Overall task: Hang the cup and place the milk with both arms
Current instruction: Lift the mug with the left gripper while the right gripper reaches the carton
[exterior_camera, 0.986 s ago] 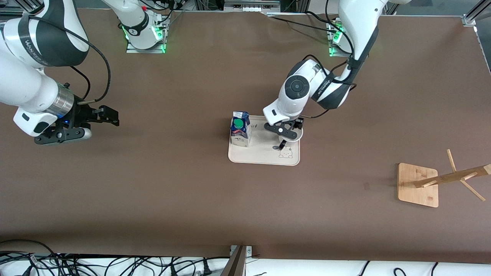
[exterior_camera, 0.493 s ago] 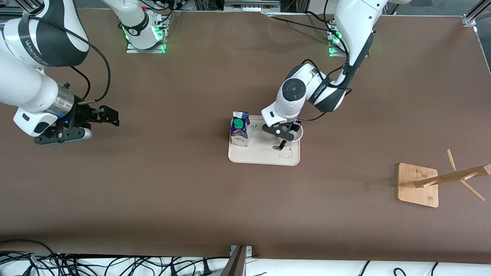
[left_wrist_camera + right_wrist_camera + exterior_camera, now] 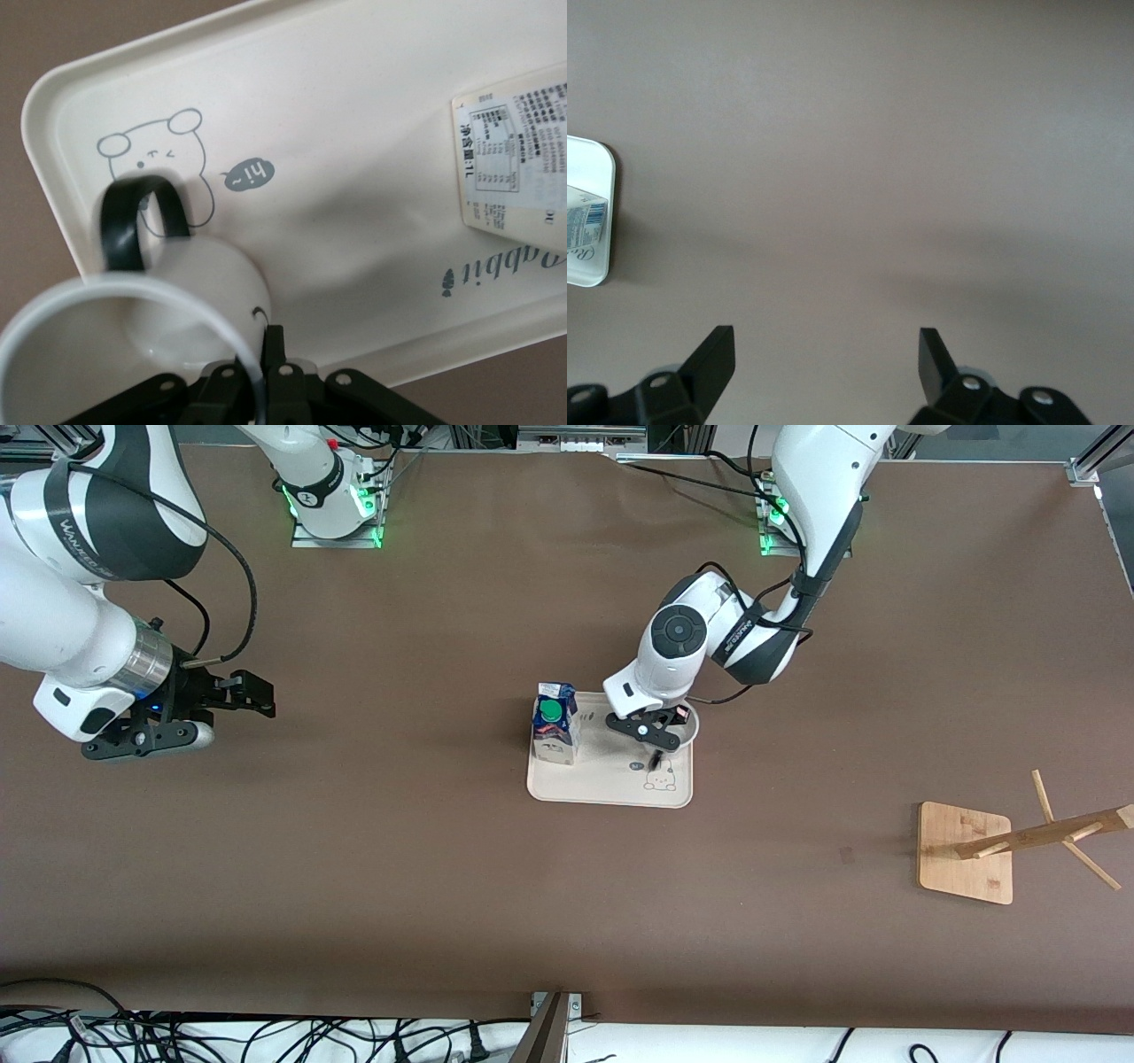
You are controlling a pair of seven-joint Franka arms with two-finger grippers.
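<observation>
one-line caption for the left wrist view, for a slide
Left gripper shut on the cup rim, over the cream tray beside the milk.

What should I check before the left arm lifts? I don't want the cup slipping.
1. Left pincer shut on the cup rim: ok.
2. Handle free of the fingers: ok.
3. Milk upright on the tray, apart from the cup: ok.
4. Rack standing at the left arm's end: ok.
5. Right pincer open, waiting over bare table: ok.
6. Grip firm enough: cannot tell.
</observation>
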